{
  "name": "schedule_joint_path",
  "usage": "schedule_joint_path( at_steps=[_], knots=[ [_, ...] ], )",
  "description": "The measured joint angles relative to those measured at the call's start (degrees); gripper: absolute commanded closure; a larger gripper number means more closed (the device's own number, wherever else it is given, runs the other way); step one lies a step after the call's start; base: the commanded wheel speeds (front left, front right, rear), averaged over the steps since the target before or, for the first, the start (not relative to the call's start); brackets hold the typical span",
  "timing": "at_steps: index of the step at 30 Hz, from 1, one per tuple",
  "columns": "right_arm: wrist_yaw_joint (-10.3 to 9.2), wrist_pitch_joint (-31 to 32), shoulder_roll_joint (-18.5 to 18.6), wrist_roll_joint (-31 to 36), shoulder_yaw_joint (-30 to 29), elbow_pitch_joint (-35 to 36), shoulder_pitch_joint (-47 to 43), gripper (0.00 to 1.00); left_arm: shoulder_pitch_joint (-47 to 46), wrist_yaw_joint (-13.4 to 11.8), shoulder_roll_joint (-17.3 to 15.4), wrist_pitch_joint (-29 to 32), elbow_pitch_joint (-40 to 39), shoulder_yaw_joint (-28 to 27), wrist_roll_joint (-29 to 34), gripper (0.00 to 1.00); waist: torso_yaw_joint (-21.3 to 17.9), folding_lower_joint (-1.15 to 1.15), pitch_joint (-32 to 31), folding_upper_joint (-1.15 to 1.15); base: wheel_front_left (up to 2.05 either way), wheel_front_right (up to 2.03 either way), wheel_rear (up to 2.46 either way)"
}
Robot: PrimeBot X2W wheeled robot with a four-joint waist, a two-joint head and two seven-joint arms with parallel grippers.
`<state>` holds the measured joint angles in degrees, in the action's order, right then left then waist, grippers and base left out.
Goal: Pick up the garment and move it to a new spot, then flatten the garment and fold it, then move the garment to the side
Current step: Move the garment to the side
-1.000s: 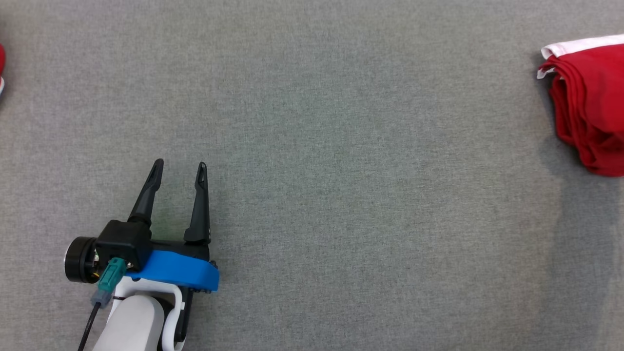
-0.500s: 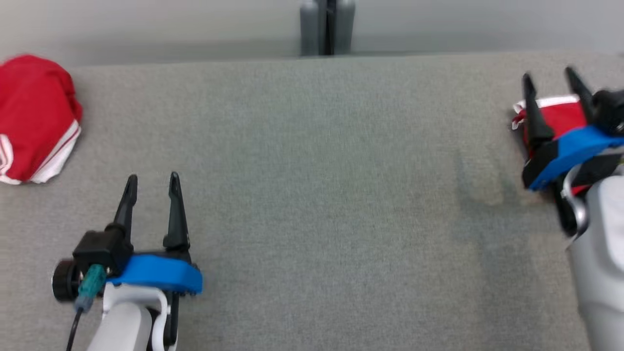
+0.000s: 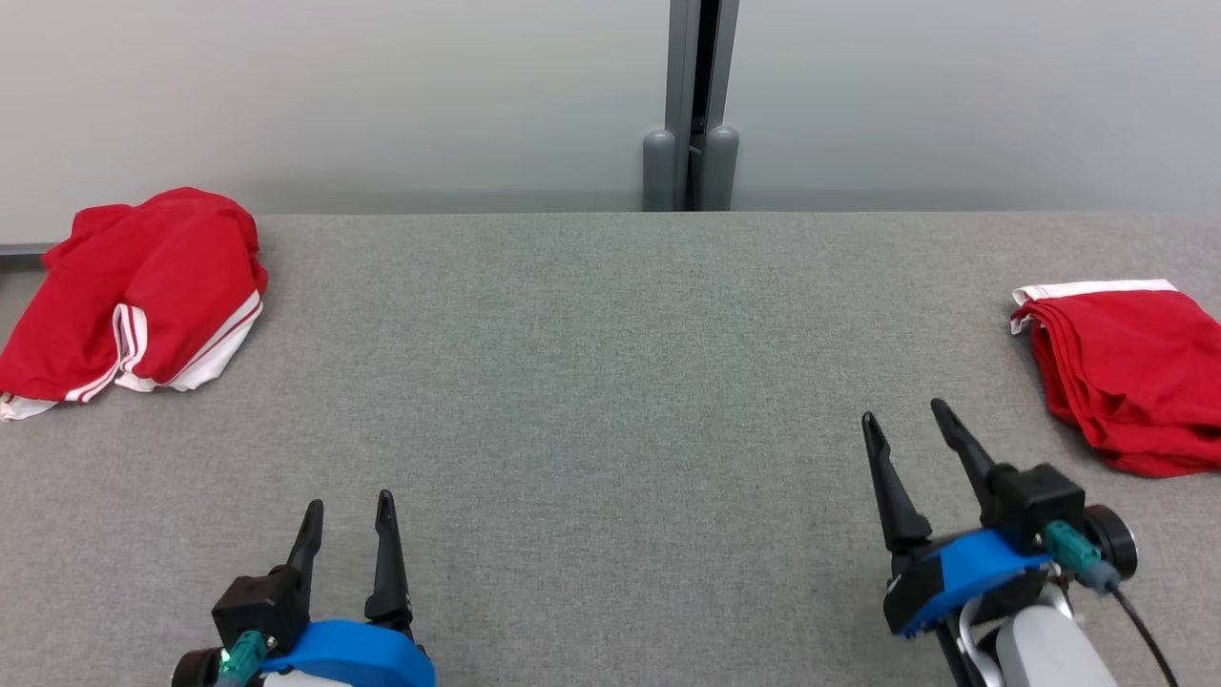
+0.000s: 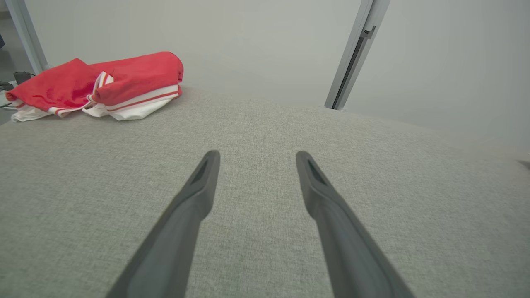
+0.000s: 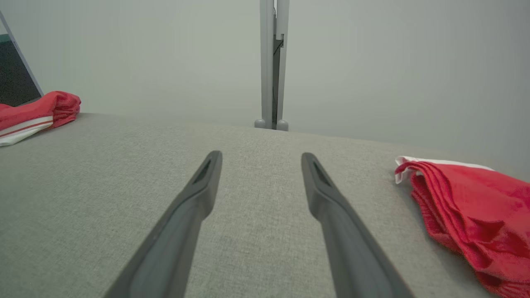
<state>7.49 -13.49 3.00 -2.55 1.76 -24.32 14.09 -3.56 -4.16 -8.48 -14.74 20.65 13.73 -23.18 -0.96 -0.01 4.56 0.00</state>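
A crumpled red garment (image 3: pixel 143 286) with white stripes and a white hem lies in a loose heap at the far left corner of the grey fabric surface (image 3: pixel 610 363), with the striped edge facing the near side and its lowest part reaching the left border. A folded red garment (image 3: pixel 1135 382) lies well apart from it at the right edge. It forms a flat stack of layers with a white band along its far side.

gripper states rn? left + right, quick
Left gripper: open, holding nothing.
Right gripper: open, holding nothing, apart from the folded red garment beside it.
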Motion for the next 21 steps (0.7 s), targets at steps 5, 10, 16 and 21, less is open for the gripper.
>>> schedule_joint_path(
  at_steps=[5,10,16,21],
  knots=[
    [0.00,-0.78,-0.14,-2.09,1.31,3.03,-5.32,0.00,0.19,0.51,0.87,-0.08,0.91,1.04,0.21,0.00,0.32,0.00,-0.98,0.00,0.00,0.00,0.00],
    [0.00,-1.22,-0.15,-4.16,2.19,3.71,-7.64,0.00,0.26,0.79,0.68,-0.09,1.88,1.57,0.55,0.00,0.03,0.01,-1.69,0.00,0.00,0.00,0.00],
    [0.00,-1.32,-0.15,-4.66,1.59,3.56,-7.75,0.00,0.45,1.11,0.36,-0.16,2.46,1.38,0.44,0.00,-0.22,0.01,-2.24,0.00,0.00,0.00,0.00],
    [0.00,-1.41,-0.15,-4.85,0.91,3.34,-7.75,0.00,0.74,1.11,0.30,-0.18,2.59,1.15,0.19,0.00,-0.18,0.01,-2.32,0.00,0.00,0.00,0.00]
  ],
)
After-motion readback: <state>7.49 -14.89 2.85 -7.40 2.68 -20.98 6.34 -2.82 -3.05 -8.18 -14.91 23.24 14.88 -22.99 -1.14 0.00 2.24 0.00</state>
